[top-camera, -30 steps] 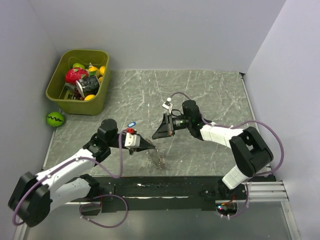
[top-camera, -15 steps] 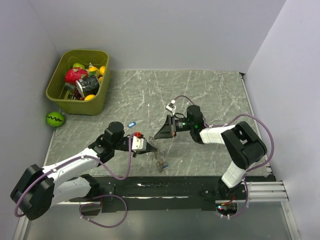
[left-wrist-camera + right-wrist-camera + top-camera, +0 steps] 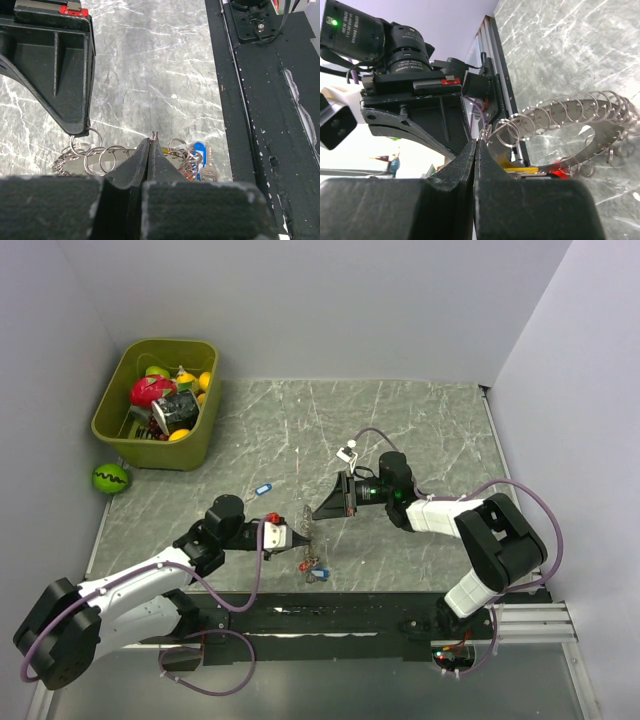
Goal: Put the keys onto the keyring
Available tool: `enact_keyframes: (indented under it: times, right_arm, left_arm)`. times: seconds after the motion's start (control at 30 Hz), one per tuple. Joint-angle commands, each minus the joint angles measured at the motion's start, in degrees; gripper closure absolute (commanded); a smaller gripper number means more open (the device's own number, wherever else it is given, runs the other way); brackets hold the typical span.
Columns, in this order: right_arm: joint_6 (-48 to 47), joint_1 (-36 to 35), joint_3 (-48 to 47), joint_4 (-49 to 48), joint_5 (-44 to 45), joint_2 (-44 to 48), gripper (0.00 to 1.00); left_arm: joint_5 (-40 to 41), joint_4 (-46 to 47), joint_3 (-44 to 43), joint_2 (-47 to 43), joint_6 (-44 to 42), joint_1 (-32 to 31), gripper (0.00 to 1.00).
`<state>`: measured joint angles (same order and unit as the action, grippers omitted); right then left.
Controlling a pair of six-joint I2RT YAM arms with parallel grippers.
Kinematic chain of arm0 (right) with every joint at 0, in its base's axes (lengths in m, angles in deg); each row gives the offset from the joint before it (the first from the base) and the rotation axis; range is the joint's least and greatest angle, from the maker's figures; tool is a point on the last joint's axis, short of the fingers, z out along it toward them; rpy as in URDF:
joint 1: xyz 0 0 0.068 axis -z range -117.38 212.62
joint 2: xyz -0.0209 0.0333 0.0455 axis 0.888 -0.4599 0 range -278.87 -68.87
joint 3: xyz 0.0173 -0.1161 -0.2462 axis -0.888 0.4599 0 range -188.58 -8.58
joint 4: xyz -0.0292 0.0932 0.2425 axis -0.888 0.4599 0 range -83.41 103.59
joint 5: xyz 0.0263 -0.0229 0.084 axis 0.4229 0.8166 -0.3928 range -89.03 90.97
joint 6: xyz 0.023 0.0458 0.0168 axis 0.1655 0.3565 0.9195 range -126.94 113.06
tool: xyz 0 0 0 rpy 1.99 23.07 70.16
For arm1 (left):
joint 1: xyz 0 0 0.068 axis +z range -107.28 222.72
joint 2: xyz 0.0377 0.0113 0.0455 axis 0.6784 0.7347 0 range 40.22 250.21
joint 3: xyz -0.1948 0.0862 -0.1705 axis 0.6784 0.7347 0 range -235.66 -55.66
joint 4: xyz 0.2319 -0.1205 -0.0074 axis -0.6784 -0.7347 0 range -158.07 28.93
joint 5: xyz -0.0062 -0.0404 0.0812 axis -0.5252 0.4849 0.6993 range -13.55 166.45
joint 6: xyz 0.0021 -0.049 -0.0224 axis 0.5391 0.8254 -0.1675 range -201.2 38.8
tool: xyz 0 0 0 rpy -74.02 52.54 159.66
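The keyring [image 3: 308,524] is a loop of many small silver split rings, stretched between my two grippers just above the table. My left gripper [image 3: 302,537] is shut on one small ring, as the left wrist view [image 3: 151,135] shows. My right gripper [image 3: 317,513] is shut on another ring, seen in the right wrist view [image 3: 477,142]. The ring chain [image 3: 580,107] curves away to the right there. A bunch of keys [image 3: 316,571] hangs below, with a silver key [image 3: 209,172], a blue tag [image 3: 198,148] and a yellow tag [image 3: 512,164]. Another blue-tagged key [image 3: 263,489] lies loose on the table.
A green bin [image 3: 108,410] full of toys stands at the back left, with a green ball [image 3: 110,478] beside it. The black base rail [image 3: 350,610] runs along the near edge, close under the hanging keys. Walls close in both sides.
The left gripper has moved down and stayed shut under the right gripper's tip. The keyring now spans both grippers. The key bunch has shifted slightly, with its blue tag now showing.
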<state>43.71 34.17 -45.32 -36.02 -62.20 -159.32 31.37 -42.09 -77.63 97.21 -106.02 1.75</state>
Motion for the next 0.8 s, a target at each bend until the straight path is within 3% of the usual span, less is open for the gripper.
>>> enact_keyframes:
  times: [0.0,0.2,0.37,0.5,0.67,0.7,0.77]
  right_arm:
    - [-2.67,0.5,0.08,-0.98,-0.19,2.3,1.0]
    - [-2.4,0.5,-1.5,-1.08,-0.11,2.48,1.0]
    - [-8.02,0.5,-1.59,7.26,2.62,2.74,1.0]
    - [-8.82,0.59,-0.89,7.81,3.41,2.83,1.0]
    - [-8.99,0.59,-0.62,7.54,3.59,3.09,1.0]
    - [-8.99,0.5,-0.54,7.11,3.5,2.92,1.0]
    - [-8.91,0.5,-0.45,6.58,2.97,2.65,1.0]
  left_arm:
    - [1.66,1.76,-0.96,0.58,-0.93,-0.51,0.99]
    - [3.6,3.52,-0.35,-0.74,-0.23,-0.51,0.99]
    - [5.0,3.34,-0.87,1.01,0.03,-0.51,0.98]
    - [3.34,5.62,-0.61,1.63,0.47,-0.43,0.72]
    - [3.16,9.05,0.18,0.14,2.05,-0.6,0.54]
    - [3.33,10.45,0.27,-0.56,2.58,-0.6,0.4]
    - [4.3,12.65,0.53,-1.27,5.56,-0.51,0.32]
